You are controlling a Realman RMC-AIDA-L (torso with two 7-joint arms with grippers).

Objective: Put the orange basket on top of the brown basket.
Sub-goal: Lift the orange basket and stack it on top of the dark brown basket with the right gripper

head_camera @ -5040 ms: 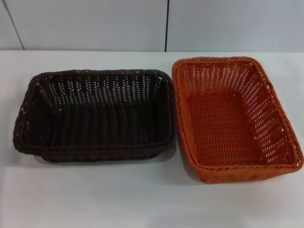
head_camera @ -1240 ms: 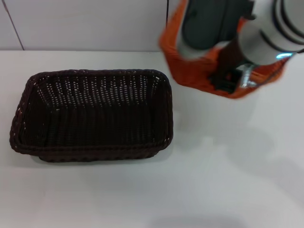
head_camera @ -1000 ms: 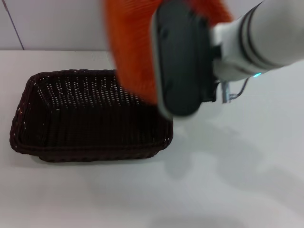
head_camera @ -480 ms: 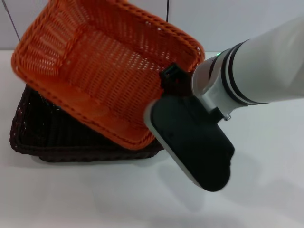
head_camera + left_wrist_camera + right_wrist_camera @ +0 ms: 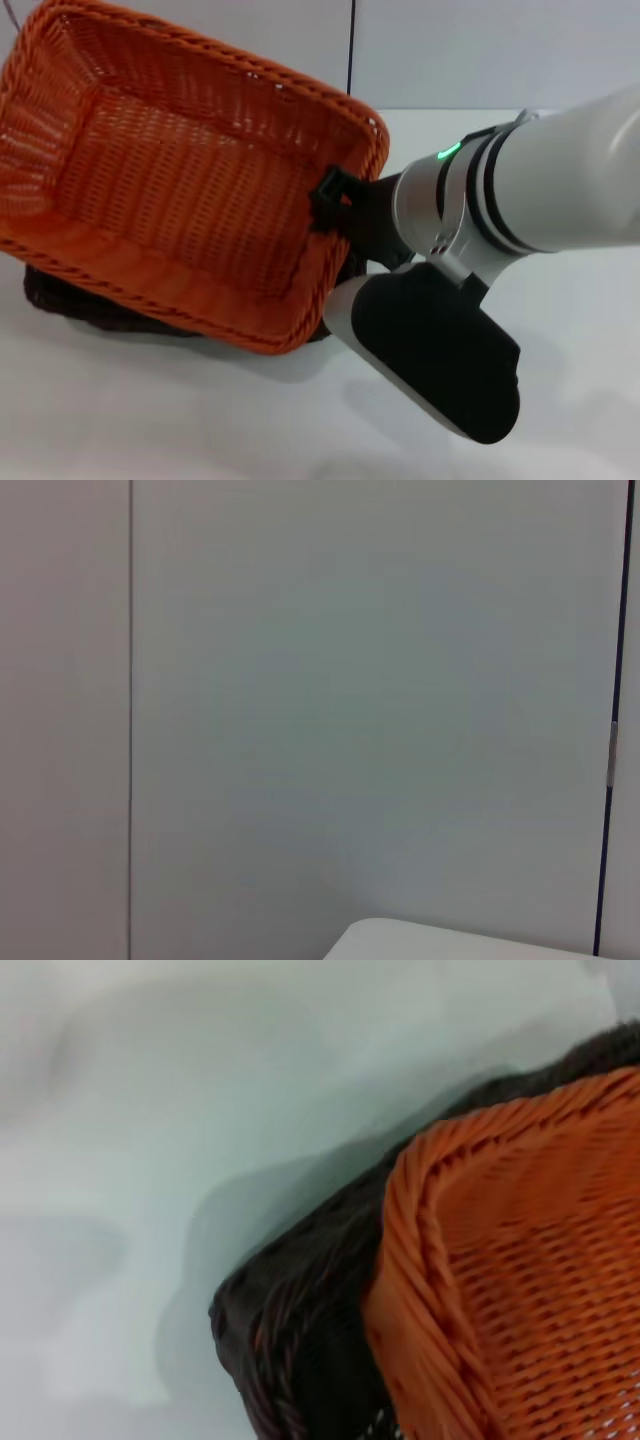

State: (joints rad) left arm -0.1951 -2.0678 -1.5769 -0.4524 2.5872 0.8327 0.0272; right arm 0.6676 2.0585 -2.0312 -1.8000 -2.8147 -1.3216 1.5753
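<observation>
Above the brown basket (image 5: 75,300) on the white desk (image 5: 200,420): orange basket (image 5: 180,190), tilted, carried by right gripper (image 5: 335,200), fingers clamped on its rim. Step: placing. Next: level it, lower squarely onto the brown basket, release. Left gripper unseen

**White table, one basket resting on it**

You have a plain white table (image 5: 560,180) carrying the work, running back to a pale wall. Lying directly on it is the brown basket (image 5: 90,305), of which you see only a dark strip along the near edge in the head view, the rest being covered from above. In the right wrist view you can make out one braided corner of the brown basket (image 5: 285,1340) sitting on the white surface, with a soft shadow on the tabletop just beside it. The left wrist view shows you a rounded table corner (image 5: 450,945).
</observation>
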